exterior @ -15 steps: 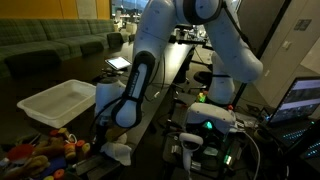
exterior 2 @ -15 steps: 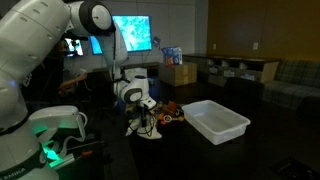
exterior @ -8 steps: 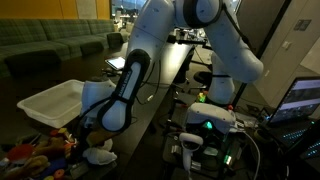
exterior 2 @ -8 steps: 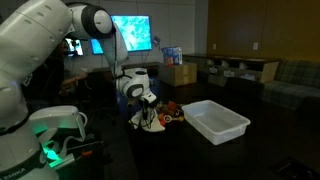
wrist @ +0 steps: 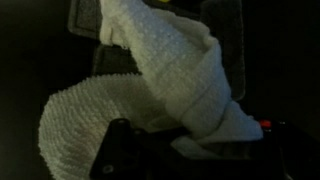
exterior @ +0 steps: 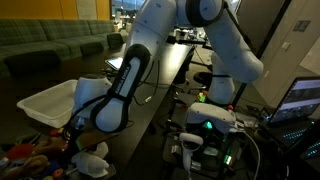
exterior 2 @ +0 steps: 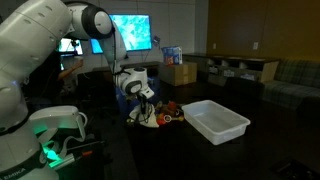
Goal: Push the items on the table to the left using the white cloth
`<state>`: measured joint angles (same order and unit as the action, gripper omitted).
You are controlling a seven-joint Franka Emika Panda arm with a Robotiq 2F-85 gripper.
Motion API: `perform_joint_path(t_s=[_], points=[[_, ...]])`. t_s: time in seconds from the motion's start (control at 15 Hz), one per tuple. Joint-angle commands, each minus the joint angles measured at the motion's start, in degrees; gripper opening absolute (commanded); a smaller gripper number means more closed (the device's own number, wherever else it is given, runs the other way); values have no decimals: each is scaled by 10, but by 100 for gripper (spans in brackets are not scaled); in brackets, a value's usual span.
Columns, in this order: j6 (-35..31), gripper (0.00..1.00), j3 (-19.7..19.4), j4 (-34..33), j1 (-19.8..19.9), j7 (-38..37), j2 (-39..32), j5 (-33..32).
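Observation:
My gripper (exterior: 88,140) is shut on the white cloth (exterior: 93,158) and holds it up above the dark table, beside a pile of small colourful items (exterior: 40,152). In the other exterior view the gripper (exterior 2: 143,106) holds up the cloth (exterior 2: 141,119) beside the same items (exterior 2: 168,115). In the wrist view the bunched cloth (wrist: 170,80) fills most of the frame and hangs from the gripper (wrist: 195,142). A small red item (wrist: 265,125) peeks out at its right edge.
A white plastic bin (exterior: 50,100) stands on the table just behind the items, and it also shows in an exterior view (exterior 2: 215,120). The arm's base with green lights (exterior: 205,125) and a laptop (exterior: 300,100) are to the right. The room is dark.
The gripper has lifted the cloth higher above the table; the items have stayed in place.

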<state>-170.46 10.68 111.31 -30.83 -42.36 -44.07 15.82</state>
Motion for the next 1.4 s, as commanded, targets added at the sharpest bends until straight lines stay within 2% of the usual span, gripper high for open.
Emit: perform_joint_path(t_s=[0.0,0.27,0.6,0.93,1.33], points=[[-6,0,-9,38,-9,-2,76,4],[-10,0,-35,73,-17,-7,157,-7],[-11,0,-92,103,-32,-23,230,-49],[11,0,-105,83,18,7,250,-85],[65,0,-92,-31,113,106,197,-95]])
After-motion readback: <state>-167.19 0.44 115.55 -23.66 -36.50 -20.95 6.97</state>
